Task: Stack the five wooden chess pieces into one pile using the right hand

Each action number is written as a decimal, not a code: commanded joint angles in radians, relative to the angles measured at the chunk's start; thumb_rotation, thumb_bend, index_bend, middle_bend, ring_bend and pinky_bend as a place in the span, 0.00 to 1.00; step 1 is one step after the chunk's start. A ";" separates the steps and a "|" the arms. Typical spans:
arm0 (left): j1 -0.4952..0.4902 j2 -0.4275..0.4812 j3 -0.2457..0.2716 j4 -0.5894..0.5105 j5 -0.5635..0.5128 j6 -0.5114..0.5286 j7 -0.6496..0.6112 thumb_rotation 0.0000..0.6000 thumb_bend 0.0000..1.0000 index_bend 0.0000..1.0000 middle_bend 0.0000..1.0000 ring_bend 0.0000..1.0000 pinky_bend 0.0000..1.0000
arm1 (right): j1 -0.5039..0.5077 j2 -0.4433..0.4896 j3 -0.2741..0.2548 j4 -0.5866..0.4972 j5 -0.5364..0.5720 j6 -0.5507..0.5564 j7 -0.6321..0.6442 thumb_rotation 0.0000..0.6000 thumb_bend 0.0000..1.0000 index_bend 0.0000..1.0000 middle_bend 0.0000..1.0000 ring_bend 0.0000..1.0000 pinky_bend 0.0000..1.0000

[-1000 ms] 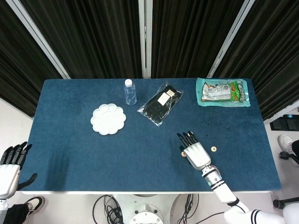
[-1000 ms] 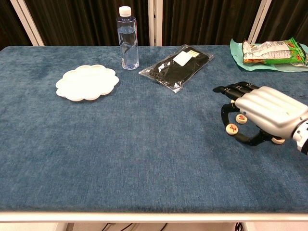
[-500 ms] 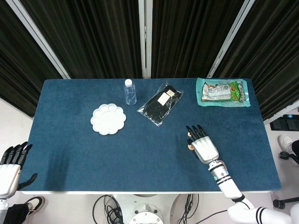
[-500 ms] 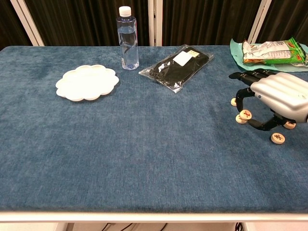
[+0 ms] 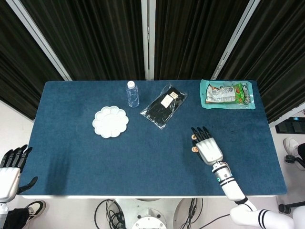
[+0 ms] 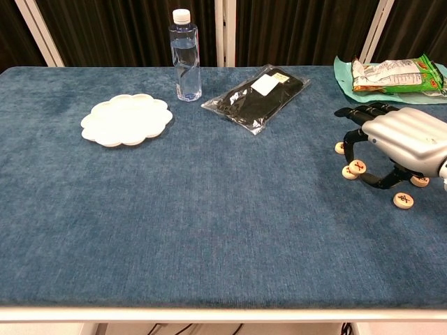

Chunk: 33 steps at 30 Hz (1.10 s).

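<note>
While the right hand [image 6: 399,143] arches over loose chess pieces [image 6: 354,168] near the worktop's [image 6: 209,209] right edge, holding one, lowering off-centre could scatter neighbours.

Round wooden chess pieces [image 6: 354,169] lie flat, unstacked.

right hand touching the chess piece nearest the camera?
Apart. In the chest view, blue cloth shows between the right hand and the nearest piece, which lies flat on the table below the thumb.
</note>
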<state>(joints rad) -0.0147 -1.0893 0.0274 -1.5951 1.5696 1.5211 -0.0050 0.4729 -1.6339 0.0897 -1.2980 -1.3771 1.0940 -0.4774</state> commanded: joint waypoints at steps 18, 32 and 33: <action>0.002 0.002 0.001 -0.003 0.004 0.005 0.000 1.00 0.23 0.04 0.00 0.00 0.00 | 0.008 0.007 -0.013 -0.010 0.004 -0.002 0.013 1.00 0.29 0.30 0.03 0.00 0.00; 0.001 0.003 0.003 -0.006 0.009 0.006 0.005 1.00 0.23 0.04 0.00 0.00 0.00 | -0.095 0.108 -0.106 -0.111 -0.119 0.172 0.094 1.00 0.28 0.25 0.02 0.00 0.00; 0.001 0.003 0.004 -0.007 0.011 0.006 0.007 1.00 0.23 0.04 0.00 0.00 0.00 | -0.107 0.116 -0.116 -0.113 -0.124 0.183 0.098 1.00 0.28 0.26 0.02 0.00 0.00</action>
<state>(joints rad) -0.0133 -1.0863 0.0309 -1.6019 1.5801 1.5275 0.0018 0.3894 -1.5377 -0.0037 -1.3978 -1.4815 1.2531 -0.3955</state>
